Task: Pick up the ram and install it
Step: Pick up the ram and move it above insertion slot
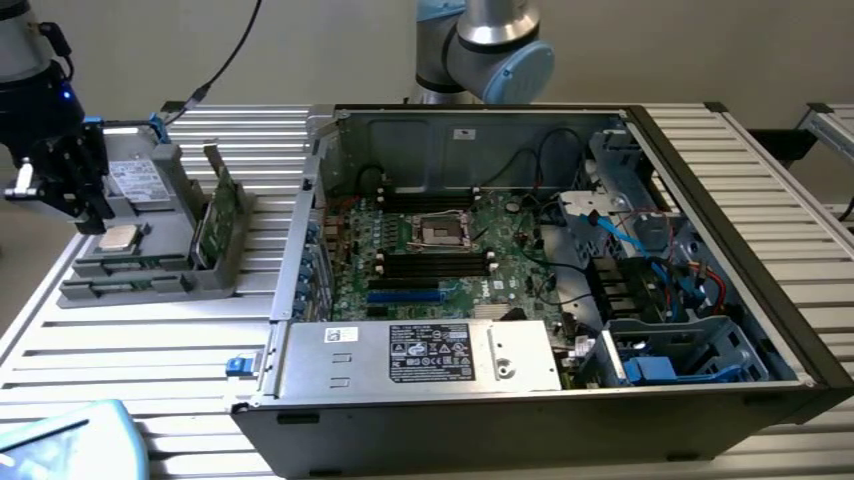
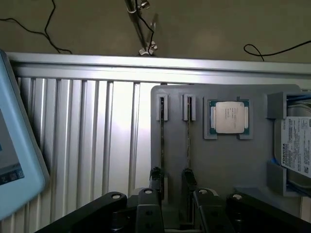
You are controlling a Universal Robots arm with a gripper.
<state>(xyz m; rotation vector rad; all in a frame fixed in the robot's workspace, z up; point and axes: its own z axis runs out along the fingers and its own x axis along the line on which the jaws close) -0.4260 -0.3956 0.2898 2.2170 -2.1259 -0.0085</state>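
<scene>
- Exterior view's left: black two-finger gripper (image 1: 91, 215) on the arm hangs above the grey plastic parts holder (image 1: 147, 292), not touching it and well apart from the open black PC case (image 1: 534, 440).
- Claw is spread open, nothing held. In the wrist view its dark fingers (image 2: 155, 177) sit roughly one over each of the holder's two parallel slots, with bare grey plastic between them.
- ram (image 2: 188, 145): thin greenish circuit-board stick, seen edge-on, standing in the slot nearer the square silver CPU (image 2: 228, 116). That's my read. A second thin dark edge (image 2: 162, 145) stands in the neighbouring slot, and I can't tell what it is.
- Step in hand, as I judge it: lining up for the pick. Task barely started.
- To do it well: shift sideways so the ram's edge sits dead centre in the finger gap, not one slot under each finger. Keep the jaws square across the thin faces, grip mid-length, come down straight. Slot looks tight, so any tilt risks binding or flexing the board.
- Keep clear of the thin dark edge and the CPU.
- Further right: broad green circuit card (image 1: 222, 222) stands upright on the holder's case side. Not the target.
- Exterior view's right: green motherboard (image 1: 467, 235) on the case floor, long black slots (image 1: 427, 265) near its middle. The ram is in the holder, not in the board.
</scene>
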